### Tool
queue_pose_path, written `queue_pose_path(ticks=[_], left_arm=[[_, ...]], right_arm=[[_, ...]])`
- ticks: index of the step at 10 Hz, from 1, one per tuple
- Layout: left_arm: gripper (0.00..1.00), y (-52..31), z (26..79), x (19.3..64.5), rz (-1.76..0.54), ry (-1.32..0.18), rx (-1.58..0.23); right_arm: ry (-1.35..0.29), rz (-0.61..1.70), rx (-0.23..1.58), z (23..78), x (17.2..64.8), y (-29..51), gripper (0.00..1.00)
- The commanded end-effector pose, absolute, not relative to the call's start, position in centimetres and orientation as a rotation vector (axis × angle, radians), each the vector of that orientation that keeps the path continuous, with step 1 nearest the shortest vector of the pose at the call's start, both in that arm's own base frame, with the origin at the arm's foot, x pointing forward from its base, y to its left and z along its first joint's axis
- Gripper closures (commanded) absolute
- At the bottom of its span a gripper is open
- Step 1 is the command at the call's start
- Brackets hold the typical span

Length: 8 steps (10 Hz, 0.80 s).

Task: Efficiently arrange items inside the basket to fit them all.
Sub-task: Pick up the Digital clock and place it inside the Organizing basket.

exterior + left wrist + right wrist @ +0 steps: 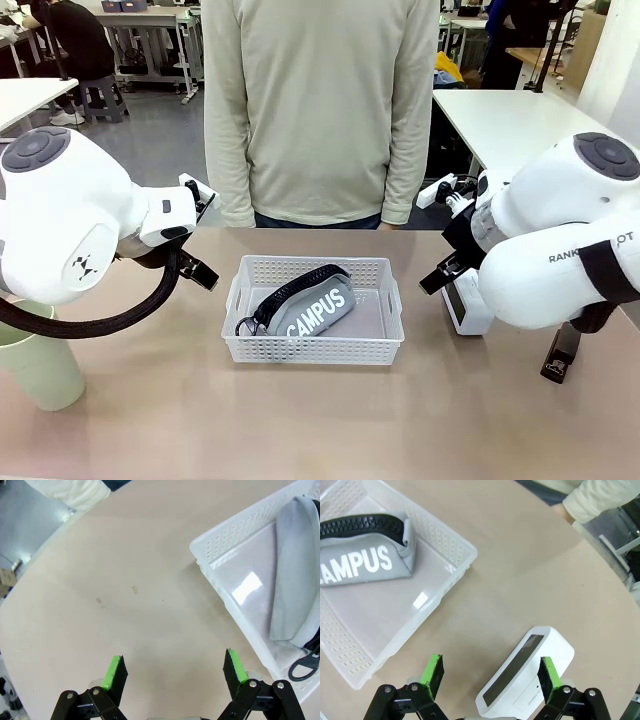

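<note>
From the front camera I see the basket mid-worktop with the grey pouch lying slantwise inside it, ring toward its left end. The green cup stands near left, and the black stapler sits at the right, partly behind my right arm. The right wrist camera gives a clear look at the white box, flat on the worktop beside the basket, below the right jaws, which stand released and empty, green pads wide apart. The left jaws are likewise released over bare worktop by the basket's corner. A person stands at the far side
</note>
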<state>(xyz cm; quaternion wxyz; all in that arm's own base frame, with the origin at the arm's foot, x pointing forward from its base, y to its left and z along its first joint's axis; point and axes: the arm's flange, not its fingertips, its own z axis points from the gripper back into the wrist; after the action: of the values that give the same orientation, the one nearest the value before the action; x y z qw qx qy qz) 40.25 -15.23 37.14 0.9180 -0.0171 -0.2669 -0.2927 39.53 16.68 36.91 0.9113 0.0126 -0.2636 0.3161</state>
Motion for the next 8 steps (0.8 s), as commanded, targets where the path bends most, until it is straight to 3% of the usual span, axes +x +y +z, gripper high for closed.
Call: queue_pose_path(ticks=[1,4,5,8], left_arm=[[0.00,-13.8,40.5,38.4,-0.616,-0.566,-0.136],[0.00,-7.7,49.0,34.5,-0.468,-0.552,-0.257],[0.00,-6.3,51.5,33.2,-0.398,-0.523,-0.288],[0.00,5.2,55.8,31.7,-0.265,-0.531,-0.749]], right_arm=[[-0.490,0.611,0.083,39.3,38.8,15.5,0.00],[-0.588,0.503,0.223,48.1,35.4,9.5,0.00],[-0.564,0.459,0.374,50.8,34.1,6.6,0.00],[-0.595,0.098,0.819,55.3,30.8,-6.3,0.00]])
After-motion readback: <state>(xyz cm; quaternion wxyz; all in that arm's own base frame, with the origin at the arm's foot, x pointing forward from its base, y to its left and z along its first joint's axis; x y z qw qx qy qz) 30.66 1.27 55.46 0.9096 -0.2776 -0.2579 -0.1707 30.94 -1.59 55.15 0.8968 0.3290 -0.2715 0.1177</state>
